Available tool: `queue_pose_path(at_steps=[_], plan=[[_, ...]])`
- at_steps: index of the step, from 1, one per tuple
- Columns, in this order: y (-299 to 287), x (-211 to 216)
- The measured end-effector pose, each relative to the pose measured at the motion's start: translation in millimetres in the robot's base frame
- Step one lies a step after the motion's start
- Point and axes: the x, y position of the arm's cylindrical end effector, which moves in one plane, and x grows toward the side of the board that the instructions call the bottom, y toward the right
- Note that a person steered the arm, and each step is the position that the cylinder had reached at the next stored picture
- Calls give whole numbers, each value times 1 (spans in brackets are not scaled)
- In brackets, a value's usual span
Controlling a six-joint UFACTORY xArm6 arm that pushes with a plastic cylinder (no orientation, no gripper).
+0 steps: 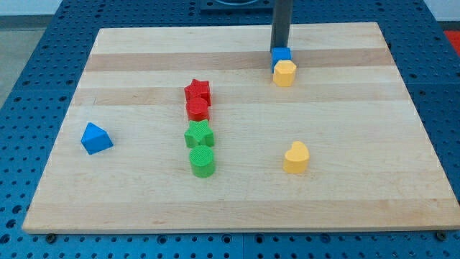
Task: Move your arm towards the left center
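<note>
Dark rod, my tip [279, 47] touching blue block [280, 54]

One camera looks down obliquely across the whole board [237, 208].

There are no words, numbers, labels or signs to read anywhere here. The wooden board [237, 194] is plain wood with only stripes of grain. The coloured blocks have bare sides with no letters on them, as far as this small view lets me tell. The blue table [29, 72] under the board shows only rows of little holes.
</note>
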Motion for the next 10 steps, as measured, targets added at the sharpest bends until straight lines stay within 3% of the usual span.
queue_pose_path(at_steps=[2,7,9,10], plan=[[-1,-3],[-250,-11],[-340,38],[-351,119]])
